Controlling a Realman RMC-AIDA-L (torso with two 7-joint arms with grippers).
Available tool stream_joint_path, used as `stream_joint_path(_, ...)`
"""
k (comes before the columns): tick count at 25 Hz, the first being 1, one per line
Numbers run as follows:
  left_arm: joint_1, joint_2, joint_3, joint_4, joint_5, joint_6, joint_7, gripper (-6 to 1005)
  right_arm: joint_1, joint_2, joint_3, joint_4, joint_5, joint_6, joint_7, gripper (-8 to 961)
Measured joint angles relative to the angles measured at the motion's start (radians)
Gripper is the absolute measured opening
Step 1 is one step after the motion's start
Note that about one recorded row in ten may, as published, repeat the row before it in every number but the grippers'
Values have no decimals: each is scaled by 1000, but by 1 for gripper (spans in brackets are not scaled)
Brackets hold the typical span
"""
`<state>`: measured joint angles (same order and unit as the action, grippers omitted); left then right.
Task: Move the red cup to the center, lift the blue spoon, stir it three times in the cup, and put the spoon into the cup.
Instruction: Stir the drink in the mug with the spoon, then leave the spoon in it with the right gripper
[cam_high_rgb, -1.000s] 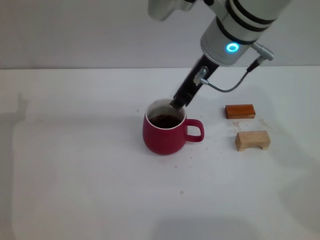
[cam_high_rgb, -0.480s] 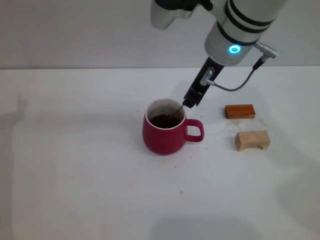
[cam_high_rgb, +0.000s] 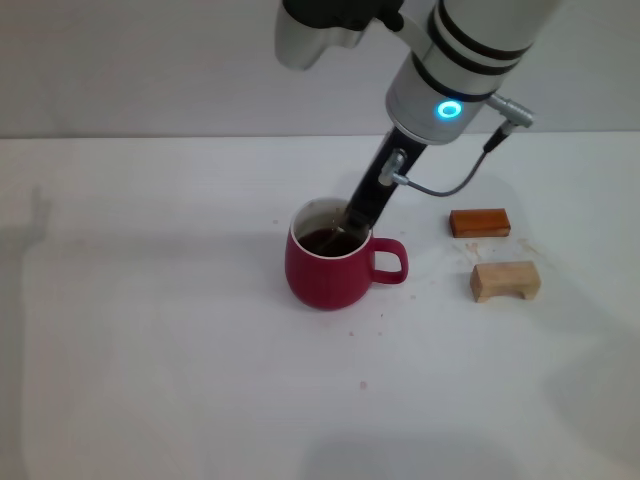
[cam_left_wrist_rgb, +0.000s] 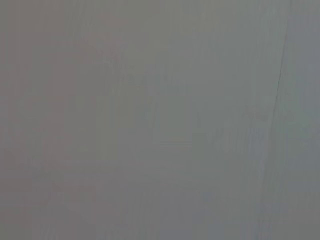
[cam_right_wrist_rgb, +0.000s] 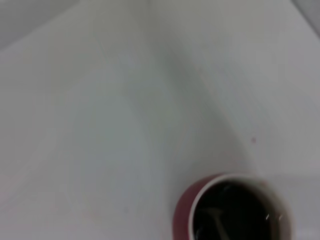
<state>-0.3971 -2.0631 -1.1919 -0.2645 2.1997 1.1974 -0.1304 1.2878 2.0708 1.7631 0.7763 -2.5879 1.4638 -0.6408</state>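
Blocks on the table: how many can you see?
2. An orange block lies to the right of the cup, and a tan block sits just nearer the robot. None seem hidden.

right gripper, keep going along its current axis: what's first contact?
Probably the dark liquid inside the red cup. The right gripper slants down into the cup mouth, so the cup's inner wall or bottom comes next; depth is unclear.

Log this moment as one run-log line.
phase: stirring | right gripper: over red cup, tip at rim | blue spoon: in dark liquid | left arm: out of view
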Motion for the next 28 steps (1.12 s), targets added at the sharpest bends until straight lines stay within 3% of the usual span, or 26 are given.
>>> stream_joint_path(13,-7,-3,0,-6,0,2,0,862,0,-6,9,-21,-70,-51,7,152)
stream_joint_path(21,-8,-2,0,-5,0,2,0,862,1,0,4,-11,-26,-2,7,152)
stream_joint_path(28,-10,-2,0,-5,0,2,0,862,9,1,3,-17,-6,-71,7,152)
